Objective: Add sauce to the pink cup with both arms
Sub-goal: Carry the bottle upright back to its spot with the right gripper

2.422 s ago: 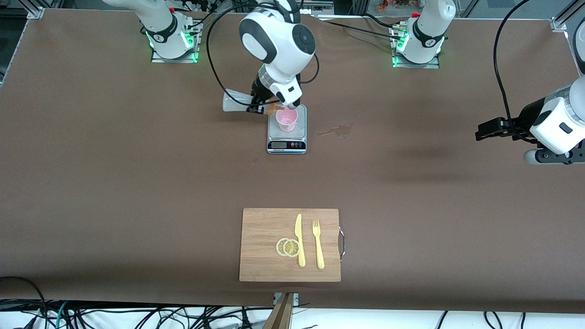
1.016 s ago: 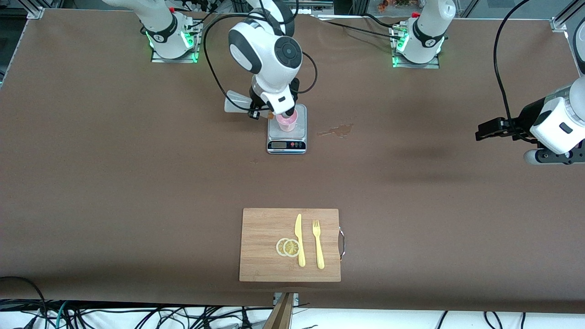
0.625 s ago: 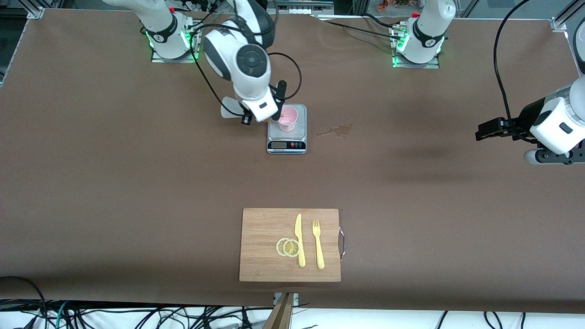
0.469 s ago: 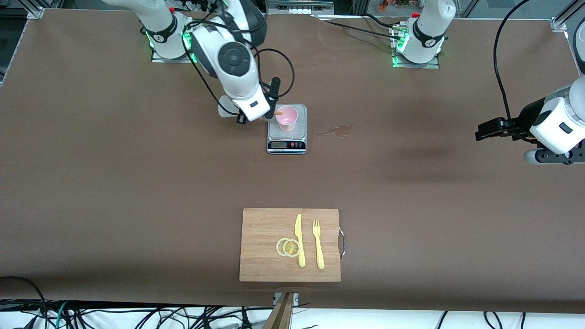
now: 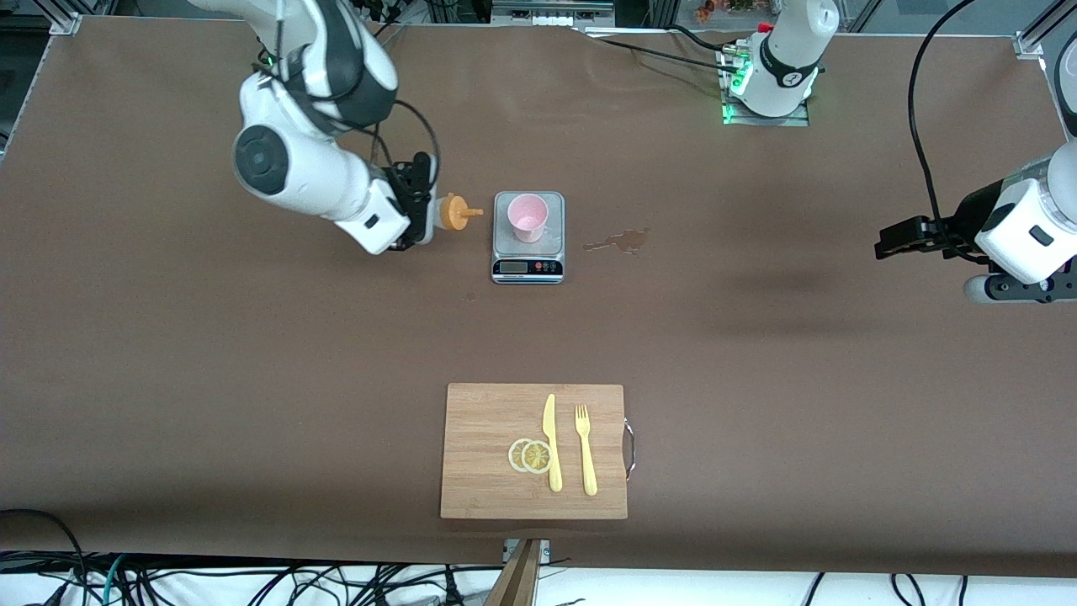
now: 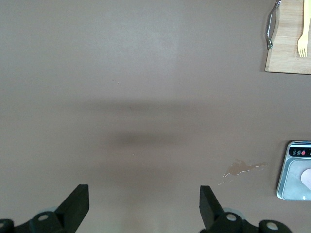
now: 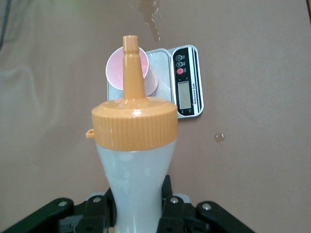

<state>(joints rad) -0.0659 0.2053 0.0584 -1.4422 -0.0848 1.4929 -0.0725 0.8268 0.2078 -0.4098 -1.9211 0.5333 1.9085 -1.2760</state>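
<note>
Front view: my right claw (image 5: 421, 212), clenched on the sauce bottle (image 5: 450, 212), has swung off the scale (image 5: 527, 252); the pink cup (image 5: 527, 217) stands there beside its nozzle. Pouring seems finished. My left claw (image 5: 893, 240) waits, released, well apart.

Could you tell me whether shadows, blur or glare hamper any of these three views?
Front view: even light, soft arm shadows on the table, all sharp. Left wrist view: a diffuse dark band of shadow across the tabletop, no glare. Right wrist view: the sauce bottle fills the foreground and partly hides the pink cup.
</note>
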